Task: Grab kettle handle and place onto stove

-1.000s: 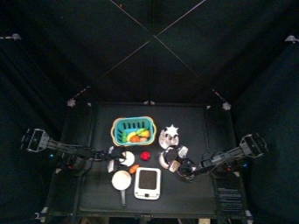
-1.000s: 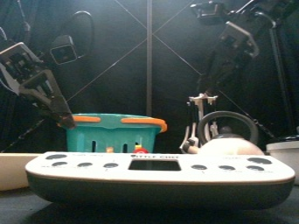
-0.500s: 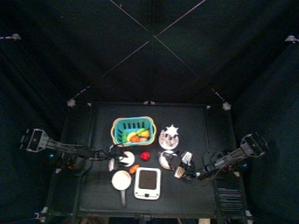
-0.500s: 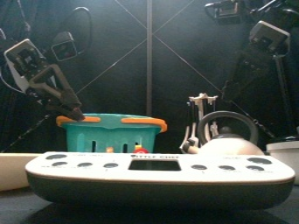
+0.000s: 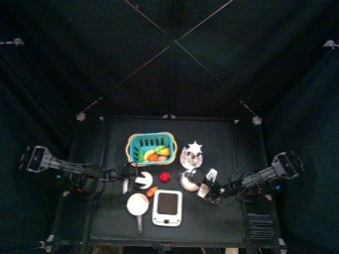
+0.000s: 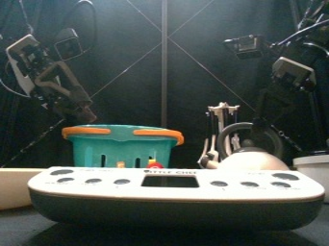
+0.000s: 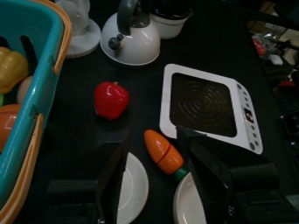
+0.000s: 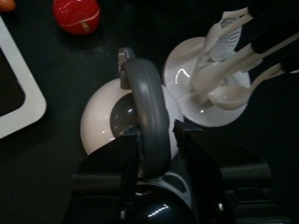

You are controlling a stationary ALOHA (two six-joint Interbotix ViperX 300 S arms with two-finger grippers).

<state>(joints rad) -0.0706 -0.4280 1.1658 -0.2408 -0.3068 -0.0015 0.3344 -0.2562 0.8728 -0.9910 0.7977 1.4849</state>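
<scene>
Right gripper (image 8: 158, 149): jaws set narrowly astride the arched handle of the kettle (image 8: 131, 122), contact not confirmed. Kettle is stood on the table, touching a white utensil holder (image 8: 211, 83), apart from the stove (image 5: 167, 206). Left gripper (image 7: 158, 166): parted, empty, hung over a white plate.

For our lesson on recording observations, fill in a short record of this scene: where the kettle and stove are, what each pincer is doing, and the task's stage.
Kettle: upright on the table, beside a white utensil holder, apart from the stove
Stove: flat on the table, nothing on it
Right pincer: jaws apart, astride the kettle's handle
Left pincer: open, above a white plate
Task stage: kettle not yet lifted
</scene>
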